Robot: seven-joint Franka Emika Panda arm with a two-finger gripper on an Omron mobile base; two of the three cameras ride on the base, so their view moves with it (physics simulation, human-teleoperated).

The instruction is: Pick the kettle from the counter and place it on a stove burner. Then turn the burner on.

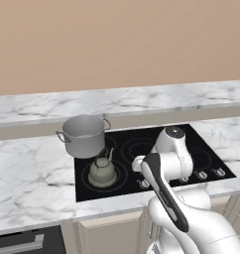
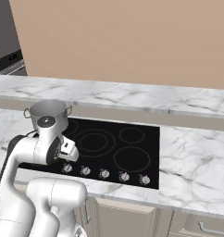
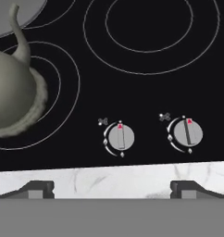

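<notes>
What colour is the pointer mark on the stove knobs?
Red, at the top of each grey knob; the hand view shows it best.

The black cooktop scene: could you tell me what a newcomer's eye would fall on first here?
Probably the olive-grey kettle sitting on the front left stove burner of the black cooktop, with the steel pot just behind it. Next, the white arm, its open gripper poised over the row of knobs at the cooktop's front edge.

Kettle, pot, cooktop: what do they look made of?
Kettle: matte olive-grey, maybe ceramic or enamelled metal; no shine.
Pot: brushed steel by its look, pale grey with soft sheen.
Cooktop: glossy black glass, flat with thin printed rings.
</notes>
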